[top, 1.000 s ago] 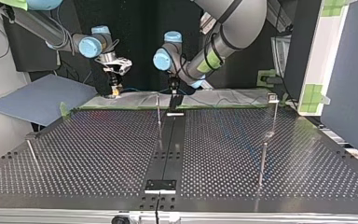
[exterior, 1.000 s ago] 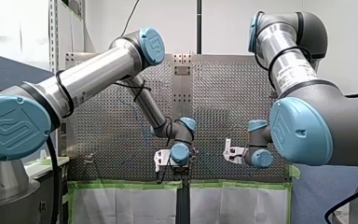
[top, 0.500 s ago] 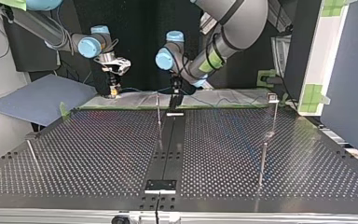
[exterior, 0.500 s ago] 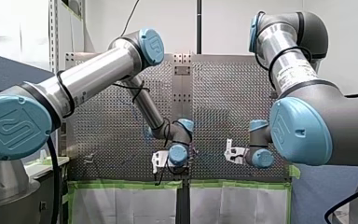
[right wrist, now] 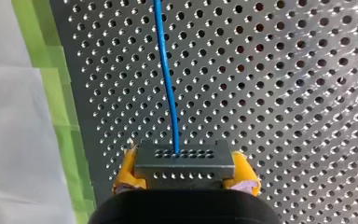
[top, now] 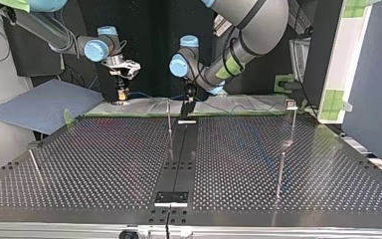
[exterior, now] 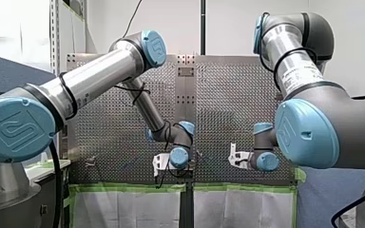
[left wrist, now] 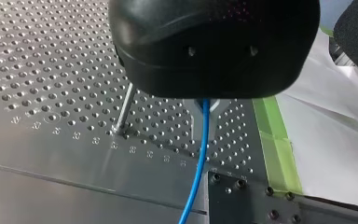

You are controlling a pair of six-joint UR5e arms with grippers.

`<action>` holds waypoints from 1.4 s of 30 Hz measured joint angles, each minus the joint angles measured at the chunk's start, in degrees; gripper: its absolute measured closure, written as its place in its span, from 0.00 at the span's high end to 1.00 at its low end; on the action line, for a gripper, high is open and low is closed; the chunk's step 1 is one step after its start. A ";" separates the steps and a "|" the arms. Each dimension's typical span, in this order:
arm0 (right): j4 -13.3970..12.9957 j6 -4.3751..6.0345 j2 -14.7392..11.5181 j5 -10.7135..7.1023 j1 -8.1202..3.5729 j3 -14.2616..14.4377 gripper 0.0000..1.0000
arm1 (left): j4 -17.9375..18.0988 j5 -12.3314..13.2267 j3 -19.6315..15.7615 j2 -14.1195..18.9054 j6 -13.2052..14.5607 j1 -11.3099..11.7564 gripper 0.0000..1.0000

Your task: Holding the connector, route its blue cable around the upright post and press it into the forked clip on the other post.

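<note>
In the right wrist view my right gripper (right wrist: 184, 169) is shut with its yellow pads (right wrist: 125, 170) on a dark grey connector (right wrist: 184, 161). Its blue cable (right wrist: 168, 84) runs straight ahead over the perforated plate. My left gripper (left wrist: 204, 109) is shut on the blue cable (left wrist: 199, 154), which hangs down from between its metal fingers. A thin upright post (left wrist: 123, 109) stands just beside that gripper. In the top view my left gripper (top: 189, 102) hangs near the far edge next to the post (top: 169, 117). The clip-topped post (top: 292, 105) stands far to the top view's right.
Another bare post (top: 280, 174) stands nearer the camera at the top view's right, and a leaning rod (top: 35, 164) at its left. Green tape (left wrist: 275, 140) and white sheeting border the plate's edge by the arms. A black strip (top: 179, 159) runs down the table's middle.
My left arm's wrist has shifted a little toward the front view's left, carrying the cable with it. My right arm has stayed in place.
</note>
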 joint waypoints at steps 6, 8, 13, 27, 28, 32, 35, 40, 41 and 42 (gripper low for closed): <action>-0.32 -0.46 1.93 0.29 0.18 -0.32 0.00 | 0.26 0.16 0.01 0.01 0.93 0.59 0.02; -0.33 -0.56 2.83 0.32 0.12 -0.58 0.00 | 0.33 0.17 0.02 0.01 1.47 0.80 0.02; -0.08 -0.63 3.72 0.35 -0.17 -1.05 0.00 | 0.44 0.19 0.09 0.00 2.66 1.50 0.02; 2.46 -1.25 3.82 0.46 -0.28 -2.78 0.00 | -0.44 1.05 1.73 0.00 5.09 3.02 0.02; 2.49 -1.24 3.83 0.46 -0.28 -2.85 0.00 | -0.57 1.18 1.84 0.00 5.16 3.11 0.02; 2.57 -1.17 3.83 0.49 -0.29 -3.19 0.00 | -0.87 1.62 2.18 0.01 5.63 3.55 0.02; 2.63 -1.08 3.82 0.49 -0.33 -3.58 0.00 | -0.92 2.06 2.28 -0.02 5.86 3.85 0.02; 2.91 -1.00 3.83 0.59 -0.43 -4.44 0.00 | -0.99 2.34 2.33 0.00 6.15 4.35 0.02; 2.99 -0.98 3.83 0.62 -0.44 -4.67 0.00 | -1.00 2.35 2.36 -0.01 6.17 4.48 0.02; 3.03 -0.97 3.83 0.64 -0.46 -4.85 0.00 | -1.07 2.36 2.44 -0.01 6.18 4.64 0.02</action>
